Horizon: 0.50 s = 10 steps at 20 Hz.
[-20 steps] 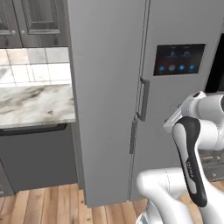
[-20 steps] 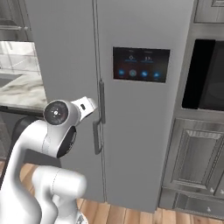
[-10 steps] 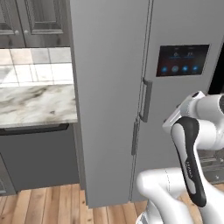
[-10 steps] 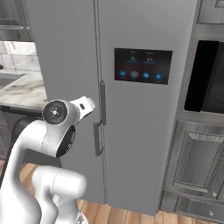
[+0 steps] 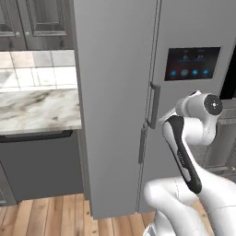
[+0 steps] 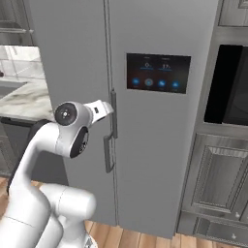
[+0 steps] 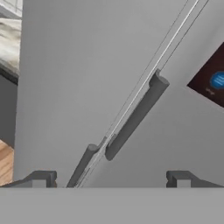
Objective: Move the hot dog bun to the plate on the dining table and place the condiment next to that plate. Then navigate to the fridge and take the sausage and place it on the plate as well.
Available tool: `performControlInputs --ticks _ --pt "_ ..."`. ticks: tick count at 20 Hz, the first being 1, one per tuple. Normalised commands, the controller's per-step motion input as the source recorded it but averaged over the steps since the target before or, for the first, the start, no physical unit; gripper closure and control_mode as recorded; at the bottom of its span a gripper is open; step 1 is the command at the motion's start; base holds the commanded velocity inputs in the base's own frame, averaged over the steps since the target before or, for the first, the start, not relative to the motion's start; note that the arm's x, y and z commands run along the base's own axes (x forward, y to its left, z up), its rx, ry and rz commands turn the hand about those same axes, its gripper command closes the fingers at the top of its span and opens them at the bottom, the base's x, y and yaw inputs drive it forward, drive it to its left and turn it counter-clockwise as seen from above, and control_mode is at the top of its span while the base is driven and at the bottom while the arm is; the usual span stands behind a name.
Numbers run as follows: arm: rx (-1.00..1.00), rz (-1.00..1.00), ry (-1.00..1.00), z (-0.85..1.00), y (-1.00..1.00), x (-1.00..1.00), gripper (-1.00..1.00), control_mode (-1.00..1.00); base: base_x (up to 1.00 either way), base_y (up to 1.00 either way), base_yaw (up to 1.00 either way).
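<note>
Closed pale grey two-door fridge, dark control panel on its right door, pincer spread open, empty, facing the fridge's door handles, marble tabletop left of the fridge

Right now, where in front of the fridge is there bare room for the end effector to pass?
The open end effector faces the fridge handles, with bare door panel left of them. It is tight at the centre seam, where both handles sit close together. The marble counter borders the fridge's left side.
</note>
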Motion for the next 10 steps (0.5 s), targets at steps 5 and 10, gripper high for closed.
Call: performControlInputs --ticks 5,10 --pt "0.03 -0.13 -0.01 0.00 -0.08 0.68 -1.00 -1.00 0.00 0.00 0.00" --pt "0.05 -0.13 0.00 0.00 -0.20 0.51 -1.00 -1.00 0.00 0.00 0.00"
